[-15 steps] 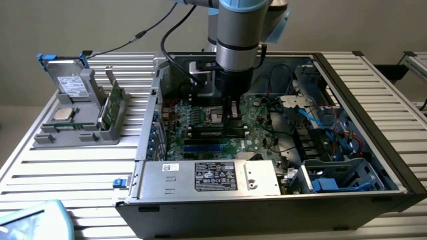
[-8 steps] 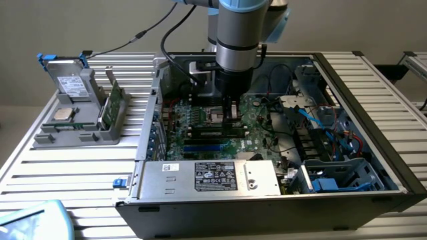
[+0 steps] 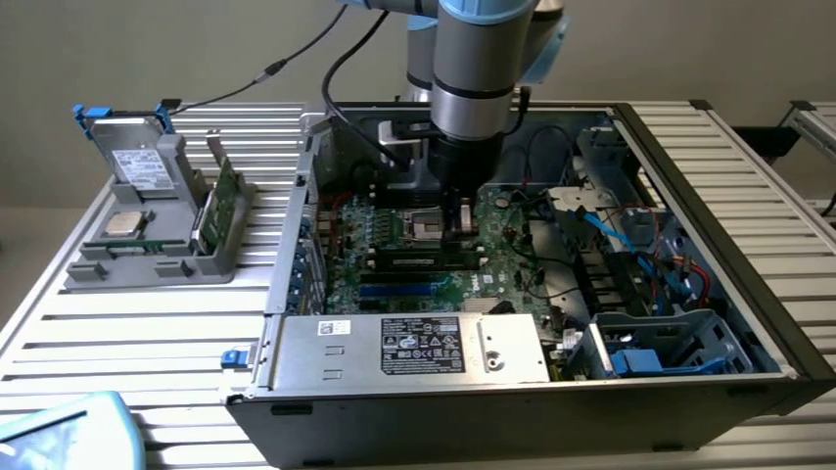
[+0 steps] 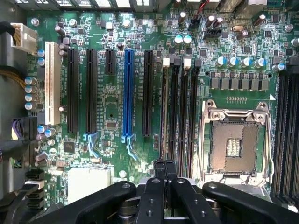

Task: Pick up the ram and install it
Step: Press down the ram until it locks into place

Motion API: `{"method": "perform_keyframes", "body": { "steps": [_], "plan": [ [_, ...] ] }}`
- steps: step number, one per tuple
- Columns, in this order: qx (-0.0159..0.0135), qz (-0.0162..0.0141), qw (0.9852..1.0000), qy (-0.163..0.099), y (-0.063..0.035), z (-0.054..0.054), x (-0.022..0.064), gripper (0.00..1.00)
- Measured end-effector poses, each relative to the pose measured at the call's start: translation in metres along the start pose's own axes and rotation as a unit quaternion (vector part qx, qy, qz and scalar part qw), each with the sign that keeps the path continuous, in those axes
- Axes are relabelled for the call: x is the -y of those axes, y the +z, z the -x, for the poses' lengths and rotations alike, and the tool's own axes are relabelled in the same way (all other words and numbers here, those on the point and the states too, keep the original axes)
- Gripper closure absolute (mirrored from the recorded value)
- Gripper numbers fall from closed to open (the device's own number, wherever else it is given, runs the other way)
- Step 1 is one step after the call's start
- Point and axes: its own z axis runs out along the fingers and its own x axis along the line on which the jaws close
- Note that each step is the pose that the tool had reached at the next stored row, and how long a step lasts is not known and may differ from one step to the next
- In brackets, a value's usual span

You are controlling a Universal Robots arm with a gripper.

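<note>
**Item: claw** [image 3: 456, 233]. It hangs low inside the open tower case [image 3: 770, 323], close over the motherboard [image 4: 112, 107]. The two fingers are pressed together with no gap between the tips. Nothing is seen gripped between them.

**Item: ram** [image 4: 163, 112]. A thin stick seen edge-on, apparently standing in the memory slot furthest from the processor socket [image 4: 233, 144], one of four parallel slots. In the exterior view it reads as a dark strip along that slot. It is not in the claw.

**Relation, ram to claw.** The near end of the stick lies directly under the closed fingertips. Its long axis runs straight away from the claw along the slot. Whether the tips touch its upper edge cannot be told. Whether the stick is fully seated cannot be told either. By judgement, the closed tips are lined up on the stick's thin edge, not off to one side.

**Other fittings.**
- The socket lies just beside the slot bank, on the far side of it from the ram, and stands empty.
- A blue expansion slot [image 4: 128, 93] runs parallel to the ram on its opposite side.

**Off the case.** A grey parts holder [image 3: 144, 264] sits on the tabletop [image 3: 131, 333], well apart from the claw. It carries a green circuit card [image 3: 222, 201] and a silver processor chip [image 3: 124, 223].
</note>
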Motion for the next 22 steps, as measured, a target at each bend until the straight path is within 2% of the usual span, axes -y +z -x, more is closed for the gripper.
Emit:
{"method": "perform_keyframes", "body": {
  "steps": [22],
  "plan": [
    [-0.0003, 0.0001, 1.0, -0.001, 0.0114, 0.0, 0.0011, 0.89]
  ]
}}
